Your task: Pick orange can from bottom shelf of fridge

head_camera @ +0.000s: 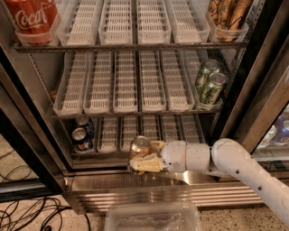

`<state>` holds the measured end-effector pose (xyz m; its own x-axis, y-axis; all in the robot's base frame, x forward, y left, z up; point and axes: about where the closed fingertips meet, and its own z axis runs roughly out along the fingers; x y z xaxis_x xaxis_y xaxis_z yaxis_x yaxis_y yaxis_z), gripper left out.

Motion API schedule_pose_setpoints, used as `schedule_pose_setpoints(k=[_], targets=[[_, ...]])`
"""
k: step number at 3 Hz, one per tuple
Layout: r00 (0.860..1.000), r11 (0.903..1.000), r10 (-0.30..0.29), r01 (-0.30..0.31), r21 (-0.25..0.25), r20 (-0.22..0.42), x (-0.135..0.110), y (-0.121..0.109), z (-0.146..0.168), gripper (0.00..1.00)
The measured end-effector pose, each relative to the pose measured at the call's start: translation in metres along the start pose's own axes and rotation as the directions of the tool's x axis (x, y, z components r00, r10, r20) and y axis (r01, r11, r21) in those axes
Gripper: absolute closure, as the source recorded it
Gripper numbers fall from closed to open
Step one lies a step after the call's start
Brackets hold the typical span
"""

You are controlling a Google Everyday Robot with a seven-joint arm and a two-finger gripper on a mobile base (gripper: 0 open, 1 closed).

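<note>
- far left, top rack: one red Coca-Cola pack [30, 18] poking into view; can't tell how many are in it
- floor, bottom left: a tangle of black cables [27, 212]
- left end of the bottom shelf [180, 128]: two blue cans [82, 137], one behind the other in the same lane
- middle: exactly one orange can [140, 145], held in the air just in front of the bottom shelf of the fridge [135, 182], leaning a little; the gripper [142, 158] has it pinched, one cream finger low across the front, the other tucked by its right side
- just below on the floor: one clear plastic tub [153, 216]
- right of the can: one white arm [235, 162] coming in from the lower right corner
- right end, middle rack: two green cans [210, 81], touching
- top right: a couple of tan-gold cans [228, 13]; exact count unclear
</note>
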<state>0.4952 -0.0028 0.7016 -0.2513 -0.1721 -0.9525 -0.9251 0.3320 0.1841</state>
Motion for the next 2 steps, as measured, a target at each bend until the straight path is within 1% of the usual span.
schedule_pose_setpoints(k=[1, 2], targets=[[1.0, 0.9993, -0.002, 0.001, -0.038, -0.019, 0.0046, 0.01, 0.0011, 1.0], [1.0, 0.9993, -0.002, 0.001, -0.038, -0.019, 0.0046, 0.01, 0.0011, 1.0]])
